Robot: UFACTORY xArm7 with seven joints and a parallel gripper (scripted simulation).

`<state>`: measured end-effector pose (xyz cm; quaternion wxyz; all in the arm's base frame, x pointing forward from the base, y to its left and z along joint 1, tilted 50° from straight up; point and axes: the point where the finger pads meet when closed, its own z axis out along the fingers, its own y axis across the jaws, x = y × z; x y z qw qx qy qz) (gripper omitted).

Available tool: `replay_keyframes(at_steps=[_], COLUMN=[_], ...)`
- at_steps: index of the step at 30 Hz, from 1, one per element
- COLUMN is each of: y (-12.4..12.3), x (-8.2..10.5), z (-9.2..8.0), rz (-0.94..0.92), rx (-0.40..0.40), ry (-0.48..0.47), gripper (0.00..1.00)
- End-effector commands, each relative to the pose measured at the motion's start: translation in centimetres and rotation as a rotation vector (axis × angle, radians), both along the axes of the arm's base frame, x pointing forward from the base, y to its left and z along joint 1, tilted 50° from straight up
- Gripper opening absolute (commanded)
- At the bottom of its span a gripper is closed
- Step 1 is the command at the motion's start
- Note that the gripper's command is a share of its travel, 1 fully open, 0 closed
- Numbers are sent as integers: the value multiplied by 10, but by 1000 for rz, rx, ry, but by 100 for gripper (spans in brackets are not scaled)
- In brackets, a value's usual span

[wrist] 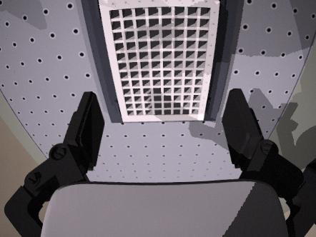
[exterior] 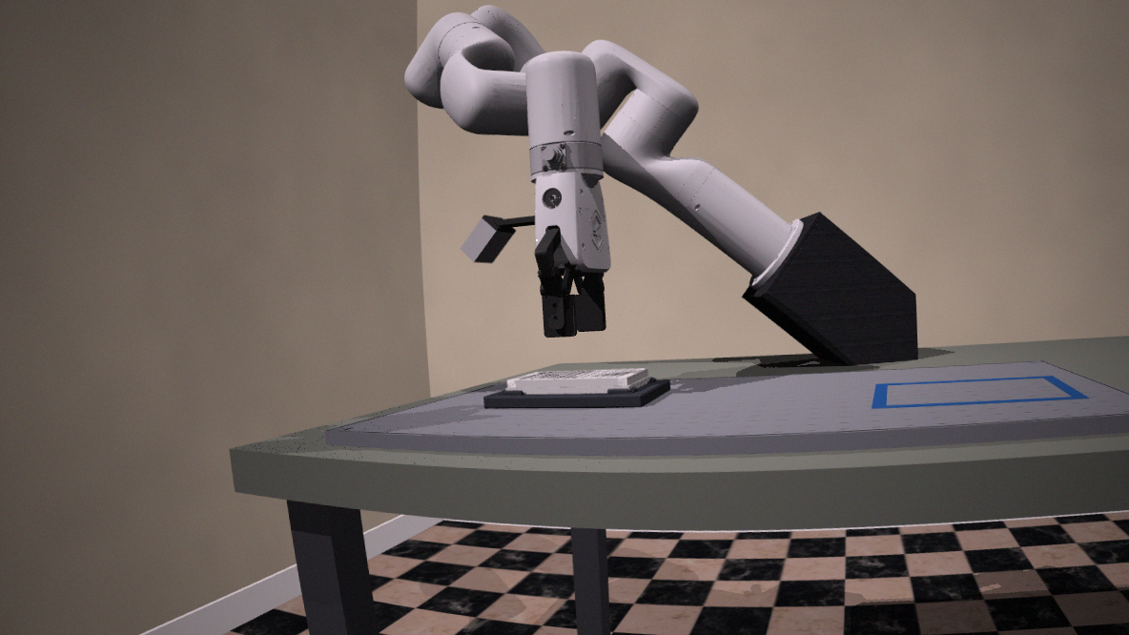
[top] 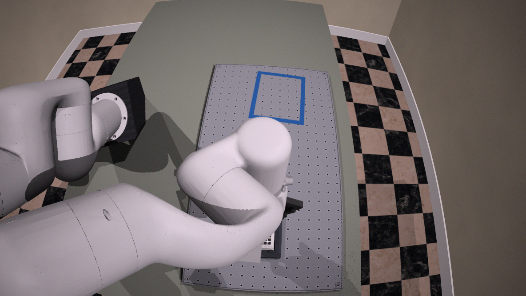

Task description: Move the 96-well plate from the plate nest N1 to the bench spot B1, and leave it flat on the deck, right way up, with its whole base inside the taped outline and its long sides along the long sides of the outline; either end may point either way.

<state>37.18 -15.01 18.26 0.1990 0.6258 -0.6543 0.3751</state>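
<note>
The white 96-well plate point(wrist: 161, 53) point(exterior: 576, 392) sits flat in the black plate nest at one end of the grey perforated deck. It also shows in the side view point(exterior: 578, 379), and a corner shows from above point(top: 268, 242) under the arm. My gripper point(wrist: 162, 105) is wide open and empty. In the side view it point(exterior: 572, 319) hangs well above the plate, fingers pointing down. In the wrist view the fingers stand to either side of the plate's near end. The blue taped outline point(top: 278, 98) lies at the other end of the deck point(exterior: 977, 391) and holds nothing.
The arm's dark base block point(exterior: 832, 296) stands on the green table beside the deck. The arm's large links point(top: 235, 169) hide most of the nest from above. A small grey wrist camera box point(exterior: 487, 238) sticks out beside the gripper.
</note>
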Motion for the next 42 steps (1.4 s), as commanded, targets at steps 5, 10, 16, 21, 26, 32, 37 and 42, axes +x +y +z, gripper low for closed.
replay_keyframes(at_steps=[5, 10, 16, 21, 26, 32, 37, 42], y=[-7, -13, -19, -19, -19, -21, -22, -24], x=[4, 5, 7, 7, 7, 7, 8, 9], z=[-6, -12, -17, -17, -17, -18, -20, -21], rz=[3, 3, 3, 3, 3, 3, 3, 3], rx=[0, 0, 0, 0, 0, 0, 0, 0], ry=[-3, -2, -2, -2, -2, -2, -2, -2], gripper=[100, 100, 100, 100, 100, 100, 100, 100])
